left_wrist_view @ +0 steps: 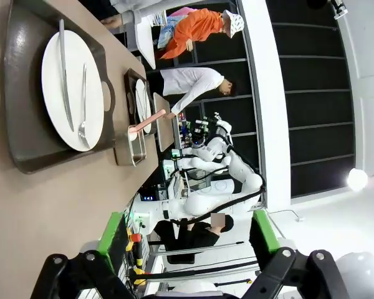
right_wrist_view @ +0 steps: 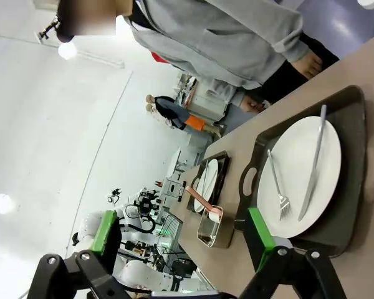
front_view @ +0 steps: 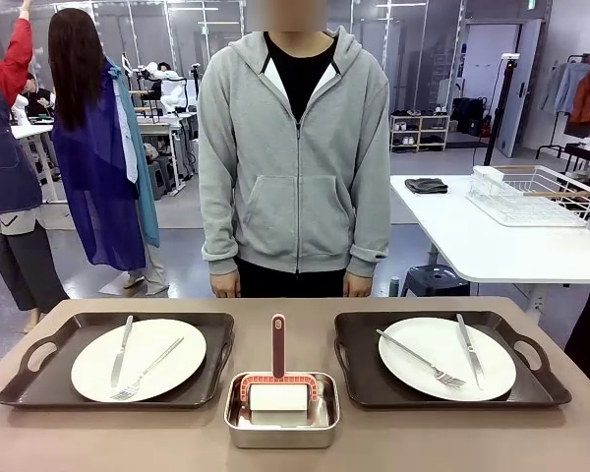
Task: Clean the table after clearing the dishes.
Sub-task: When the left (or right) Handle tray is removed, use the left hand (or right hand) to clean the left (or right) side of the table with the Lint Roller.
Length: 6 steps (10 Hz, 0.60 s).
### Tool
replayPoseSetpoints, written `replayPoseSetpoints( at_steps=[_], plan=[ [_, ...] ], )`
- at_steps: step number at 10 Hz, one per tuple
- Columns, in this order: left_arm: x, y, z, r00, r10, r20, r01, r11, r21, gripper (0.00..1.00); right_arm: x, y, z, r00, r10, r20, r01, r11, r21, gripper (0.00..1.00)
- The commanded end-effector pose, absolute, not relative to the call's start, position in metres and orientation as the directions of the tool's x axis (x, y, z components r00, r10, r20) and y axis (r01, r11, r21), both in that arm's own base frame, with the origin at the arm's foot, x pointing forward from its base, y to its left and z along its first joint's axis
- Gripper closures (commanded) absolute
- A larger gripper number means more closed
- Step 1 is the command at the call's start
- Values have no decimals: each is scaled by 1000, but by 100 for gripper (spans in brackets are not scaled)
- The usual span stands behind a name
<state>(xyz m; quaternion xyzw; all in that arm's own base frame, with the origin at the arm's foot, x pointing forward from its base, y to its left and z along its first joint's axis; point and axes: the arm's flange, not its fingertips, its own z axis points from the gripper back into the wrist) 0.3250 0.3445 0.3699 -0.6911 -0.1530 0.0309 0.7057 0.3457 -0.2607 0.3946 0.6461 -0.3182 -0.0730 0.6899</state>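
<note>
starting out: judged nothing cleared yet, left plate (front_view: pixel 93 369) and right plate (front_view: pixel 418 382) with cutlery sit on dark trays on the table (front_view: pixel 98 438), flanking the steel pan (front_view: pixel 238 428) | cleaning not begun | trays' long axes run side to side; roller (front_view: pixel 278 379) handle points toward the person (front_view: pixel 295 147) | left gripper (left_wrist_view: pixel 188 233) spread, empty | right gripper (right_wrist_view: pixel 182 240) spread, empty

The person (front_view: pixel 295 167) wears a grey zip hoodie (front_view: pixel 251 187) with front pockets over a black shirt (front_view: pixel 297 74). The left hand (left_wrist_view: pixel 188 233) and right hand (right_wrist_view: pixel 182 232) have black linked fingers (left_wrist_view: pixel 71 274) with green pads (left_wrist_view: pixel 114 240).
</note>
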Motion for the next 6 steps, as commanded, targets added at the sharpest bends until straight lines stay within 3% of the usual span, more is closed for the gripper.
replayPoseSetpoints(
  at_steps=[1,2,6],
  plan=[
    [332,380,389,948,278,154,158,8,-987,0,348,-270,393,802,-503,324,-278,166,946,0],
    [325,344,370,951,255,173,168,43,-985,0,346,-261,395,787,-512,345,-310,155,938,0],
    [325,344,370,951,255,173,168,43,-985,0,346,-261,395,787,-512,345,-310,155,938,0]
  ],
)
